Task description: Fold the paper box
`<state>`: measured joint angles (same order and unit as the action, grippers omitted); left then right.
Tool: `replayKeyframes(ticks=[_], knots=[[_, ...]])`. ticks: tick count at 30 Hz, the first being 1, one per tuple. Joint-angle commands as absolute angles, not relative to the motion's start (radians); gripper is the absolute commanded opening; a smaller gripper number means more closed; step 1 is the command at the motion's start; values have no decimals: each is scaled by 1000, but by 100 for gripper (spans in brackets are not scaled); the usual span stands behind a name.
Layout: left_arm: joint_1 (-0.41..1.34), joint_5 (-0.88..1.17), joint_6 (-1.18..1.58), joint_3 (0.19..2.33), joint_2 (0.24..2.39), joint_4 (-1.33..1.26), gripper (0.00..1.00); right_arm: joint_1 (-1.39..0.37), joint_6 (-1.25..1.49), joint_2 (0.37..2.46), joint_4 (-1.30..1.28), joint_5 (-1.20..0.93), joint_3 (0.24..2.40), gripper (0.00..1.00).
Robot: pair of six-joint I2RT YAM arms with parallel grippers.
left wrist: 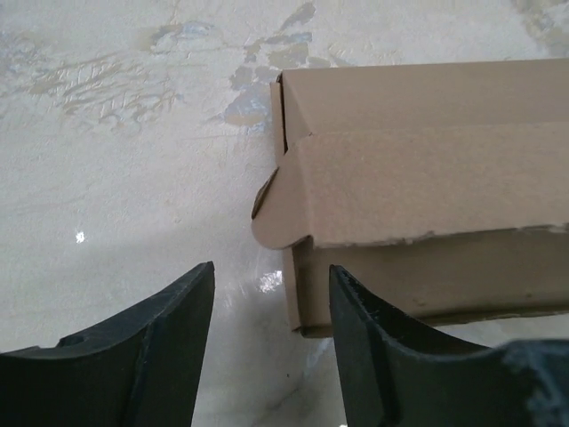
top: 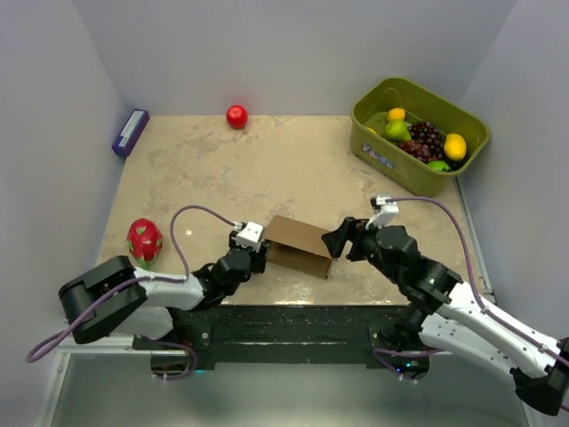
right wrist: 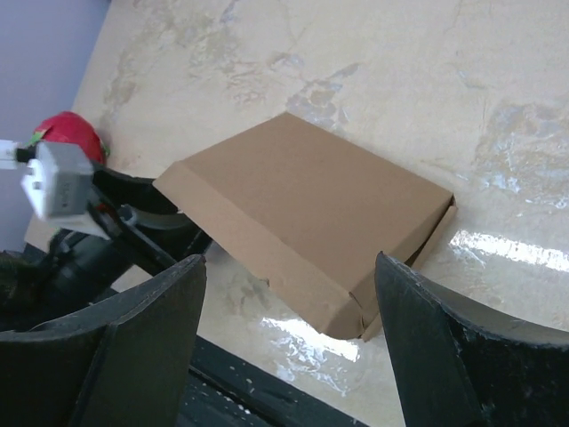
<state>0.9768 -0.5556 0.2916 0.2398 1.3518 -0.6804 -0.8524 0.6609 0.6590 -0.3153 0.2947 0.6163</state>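
The paper box (top: 300,246) lies on the table (top: 267,169) near the front edge. The left gripper (top: 260,258) is just left of it and the right gripper (top: 335,242) just right. The dragon fruit (top: 144,240) sits far left. The apple (top: 236,116) lies at the back. The fruit bin (top: 404,176) stands back right.

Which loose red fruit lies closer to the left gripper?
The dragon fruit, spiky with green tips, at the near left. The other one, the smooth round red apple, lies far back.
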Motion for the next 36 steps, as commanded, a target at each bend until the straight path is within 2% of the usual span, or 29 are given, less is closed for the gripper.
replayKeyframes(ticks=[1,3,6,15,17,21,28,31,32,36], knots=[[983,-519,293,210,1221,-631,68,-856,667,721,-258,265,644,80],[983,-503,299,201,1145,-582,74,-856,669,744,-232,253,643,80],[983,-500,321,187,1030,-514,77,-854,678,793,-199,262,666,80],[983,-509,408,222,638,-131,77,-856,641,923,-166,270,759,79],[982,-500,411,273,594,-94,80,-854,632,937,-167,270,772,79],[968,-381,403,421,653,-37,84,-854,589,951,-146,259,775,79],[731,-37,394,607,863,-57,82,-854,572,1003,-195,236,821,75],[658,105,385,679,962,-49,78,-854,574,1051,-212,197,831,67],[650,133,385,692,1018,-48,74,-853,575,1060,-212,186,833,63],[640,190,373,729,1100,-58,67,-853,586,1101,-215,158,821,57]])
